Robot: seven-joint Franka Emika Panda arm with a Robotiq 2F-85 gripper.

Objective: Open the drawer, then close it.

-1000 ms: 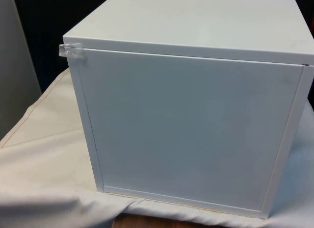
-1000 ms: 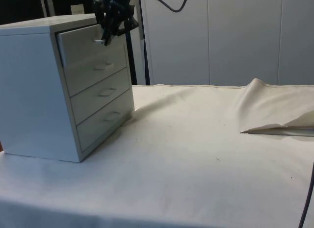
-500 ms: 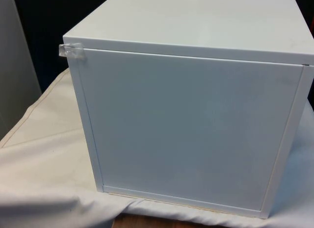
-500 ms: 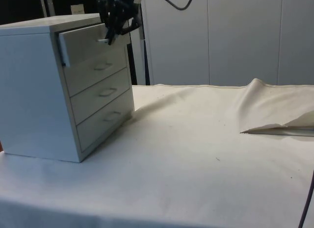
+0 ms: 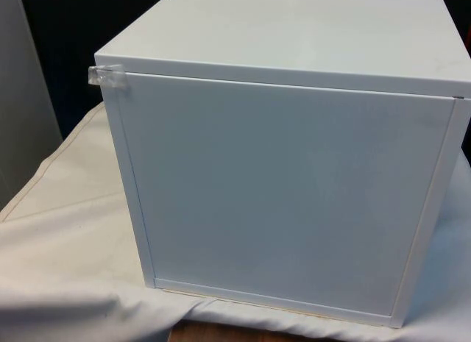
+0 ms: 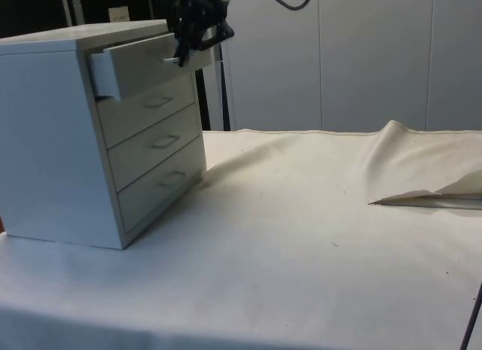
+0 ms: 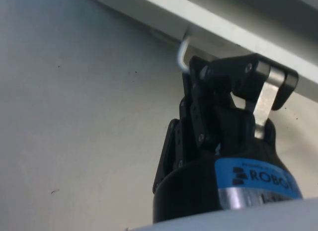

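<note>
A white chest of drawers stands on the table and turns its plain back panel to the front view. In the side view its top drawer juts partway out of the chest. My black gripper is at that drawer's front, shut on its small metal handle. In the wrist view the gripper has its fingers closed together, with the bent handle end showing beside them under the drawer's white edge.
Three lower drawers sit flush in the chest. A raised fold of the white cloth lies at the side view's right. A clear plastic tab sticks out at the chest's upper corner. Open cloth stretches before the drawers.
The top drawer has slid steadily out of the chest, from barely ajar to partway out. My gripper moved with the handle towards the side view's right.
</note>
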